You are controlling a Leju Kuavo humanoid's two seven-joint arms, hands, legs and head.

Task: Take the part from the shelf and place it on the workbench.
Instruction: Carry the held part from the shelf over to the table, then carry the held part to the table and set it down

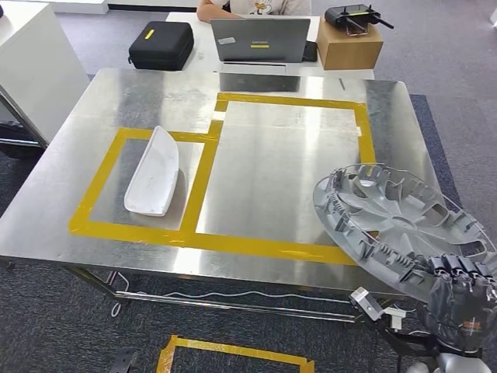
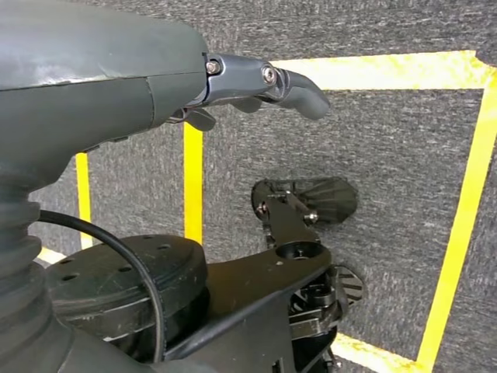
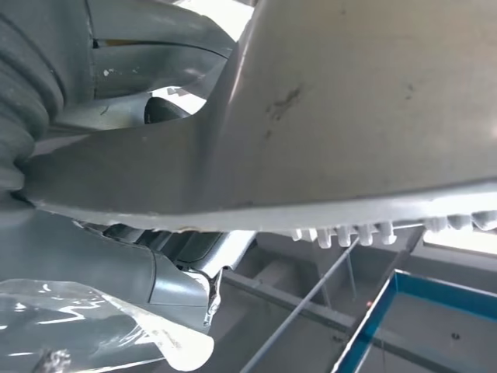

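The right hand sits low at the near right corner of the workbench, its dark fingers curled over the near rim of the grey wheel cover — it has it clamped by the edge. Up close at the right wrist, that wheel cover is a broad grey sheet right across the hand, little clips lined along its rim. The cover hangs tilted, its far part out over the steel top and over the yellow tape outline of the larger marked box; whether it touches the surface, I cannot tell.

The left hand hangs down over the dark carpet, fingers stretched out loosely, nothing in them, yellow floor tape beneath.

Further left on the bench, a white curved part lies inside the smaller taped box. Beyond the far edge stand a laptop, a black case and a cardboard box, with a person seated behind.
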